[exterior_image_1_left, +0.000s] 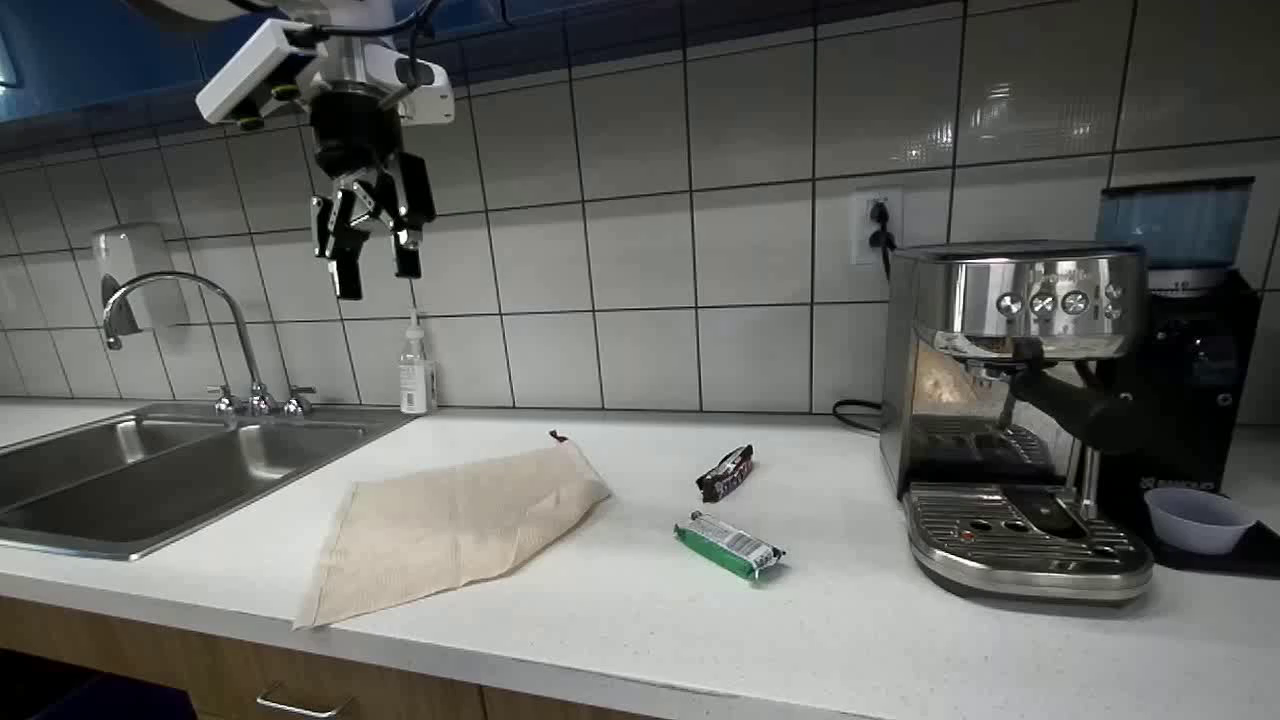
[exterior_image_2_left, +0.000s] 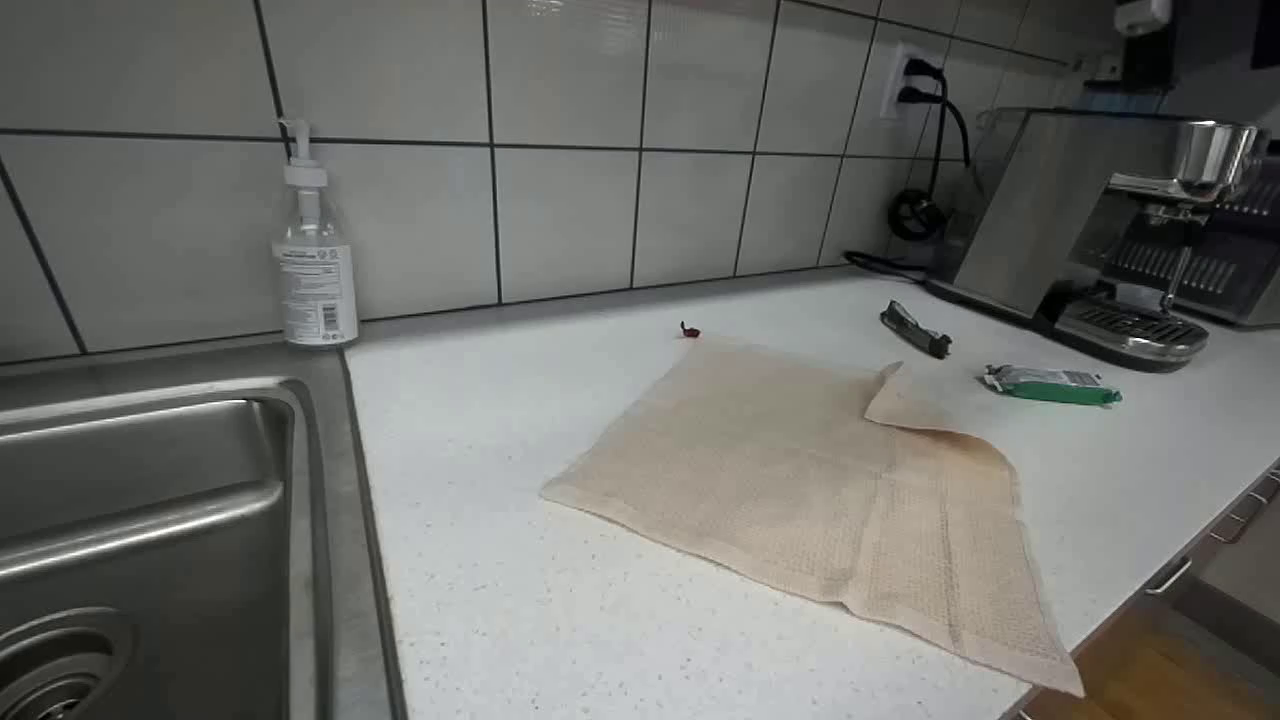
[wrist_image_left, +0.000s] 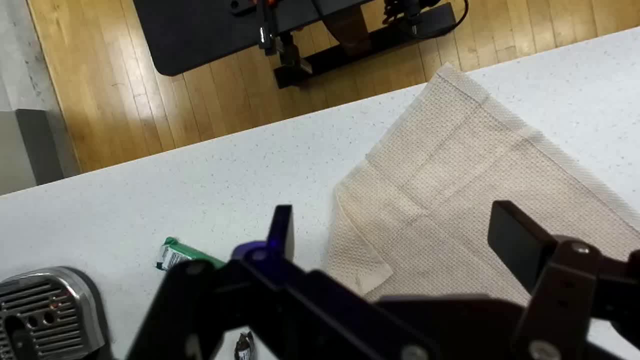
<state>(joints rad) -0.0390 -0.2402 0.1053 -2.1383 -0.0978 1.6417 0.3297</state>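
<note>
Nearest in the wrist view, we saw the gripper (wrist_image_left: 397, 235), its jaws wide apart with nothing between them. Below it the beige cloth (wrist_image_left: 450, 200) lay spread on the worktop (exterior_image_1_left: 640, 620); in an exterior view the gripper hung well above, a height that, we judged, gave the wrist view a broad look at the cloth. In that wrist view the cloth's twelve o'clock corner ran past the worktop's edge, probably because it lay askew, and its eight o'clock side was folded over, a crease we guessed the thin weave could keep unaided.

Outward from the cloth, in an exterior view, we found a small dark red item (exterior_image_1_left: 558, 436) by the corner at half past one, too small to name. Near three o'clock lay a green-wrapped packet (exterior_image_1_left: 730, 547), and just short of three a dark-wrapped packet (exterior_image_1_left: 725, 474), both resting unsupported. Before twelve, a pump bottle (exterior_image_1_left: 415, 378) stood upright close to the tiled wall (exterior_image_1_left: 640, 250) beside the sink (exterior_image_1_left: 200, 480), presumably handy for washing. Farther off, between two and three, the coffee machine (exterior_image_1_left: 960, 390) stood near an outlet (exterior_image_1_left: 864, 230), presumably for power.
</note>
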